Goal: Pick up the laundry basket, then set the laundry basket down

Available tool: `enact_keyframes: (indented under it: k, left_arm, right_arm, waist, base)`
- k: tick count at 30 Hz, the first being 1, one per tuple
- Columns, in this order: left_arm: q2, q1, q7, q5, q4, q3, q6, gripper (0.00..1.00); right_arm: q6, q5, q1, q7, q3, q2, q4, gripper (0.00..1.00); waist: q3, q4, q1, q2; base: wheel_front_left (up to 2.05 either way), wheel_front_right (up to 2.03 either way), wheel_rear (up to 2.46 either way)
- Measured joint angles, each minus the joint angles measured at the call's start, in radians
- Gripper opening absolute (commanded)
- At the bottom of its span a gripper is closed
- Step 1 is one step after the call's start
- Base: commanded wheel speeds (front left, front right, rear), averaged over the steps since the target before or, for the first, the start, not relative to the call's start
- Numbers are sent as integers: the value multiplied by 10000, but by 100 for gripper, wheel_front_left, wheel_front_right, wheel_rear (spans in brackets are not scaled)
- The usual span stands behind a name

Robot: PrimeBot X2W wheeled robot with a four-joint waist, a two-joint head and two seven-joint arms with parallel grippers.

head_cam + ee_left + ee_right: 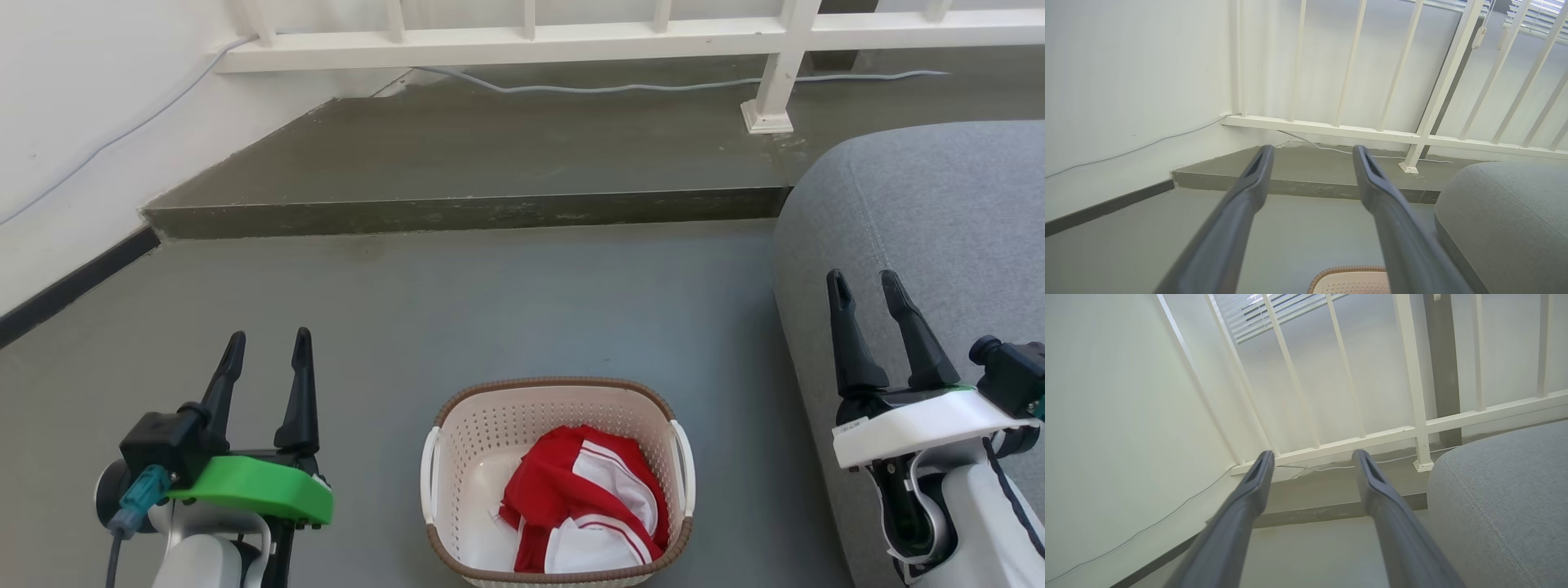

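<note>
Laundry basket (506,429) sits on the grey floor (490,302), between the robot's two raised arms and touched by neither.

A red and white garment (588,498) lies crumpled inside it. The left gripper (270,335) hangs off the basket's left side with its fingers apart and empty; the right gripper (861,278) hangs further off, over the edge of the grey sofa (922,212), fingers likewise apart and empty. Beyond the basket, a low step (465,214) runs under a white railing (522,37).

No legible text; right claw (861,282) sticker (849,425) unreadable.
</note>
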Motion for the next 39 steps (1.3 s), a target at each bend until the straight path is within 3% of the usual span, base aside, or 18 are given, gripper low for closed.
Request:
enact_keyframes:
  k: [7, 26, 39]
  left_arm:
    - [-10, -10, -86, 518, -31, -6, -10, 100]
    - [-42, -21, -86, 579, -44, 148, -102, 100]
    - [-58, -295, -86, 673, -211, 267, -105, 100]
  right_arm:
    - [12, -516, -5, -121, -21, 58, -38, 100]
    - [102, -861, -7, -132, -247, 219, -38, 100]
    - [184, -863, -239, -132, -412, 349, -96, 100]
  waist:
    - [12, -16, 0, 0]
    - [156, -55, 0, 0]
    - [1032, -308, 0, 0]
  base:
    - [0, 0, 0]
    - [0, 0, 0]
    - [0, 0, 0]
